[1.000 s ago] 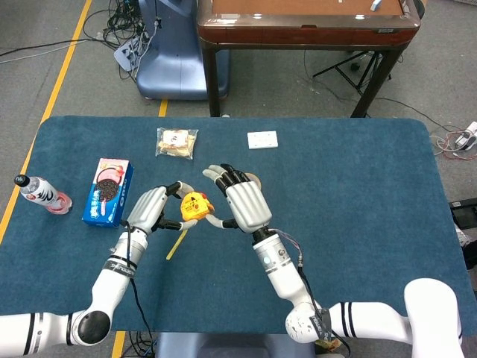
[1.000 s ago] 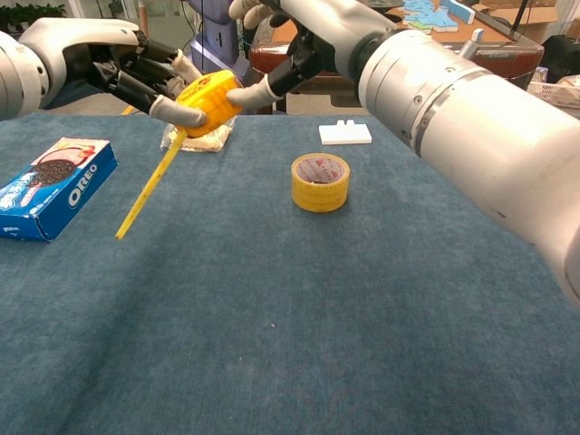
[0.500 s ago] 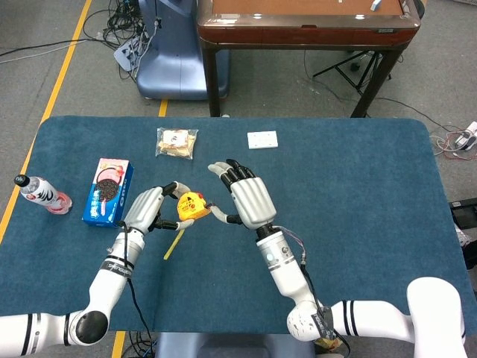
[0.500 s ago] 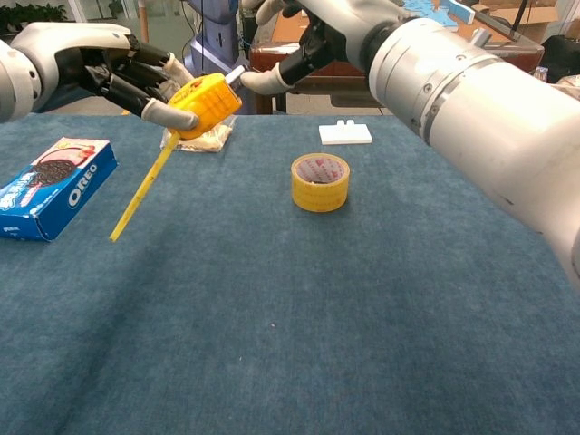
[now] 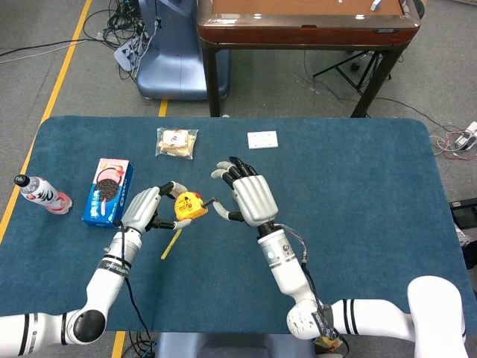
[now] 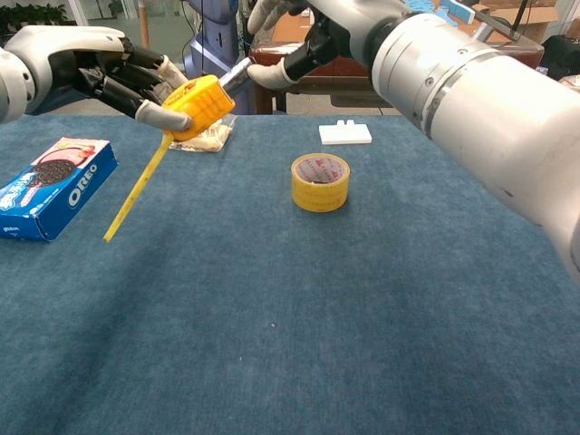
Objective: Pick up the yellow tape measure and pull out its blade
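Left of centre in the head view, the left hand [image 5: 144,210] grips the yellow tape measure [image 5: 188,206] above the blue table [image 5: 358,186], and a yellow strap [image 6: 134,196] (seen best from the chest camera) dangles down from the case. Just to its right, the right hand's thumb hooks what looks like the blade tip [image 6: 237,75], a short silvery strip stretched out of the case, other fingers spread. Just above centre in the chest view sits a yellow tape roll [image 6: 320,181]; an Oreo box [image 5: 108,191] lies at the left.
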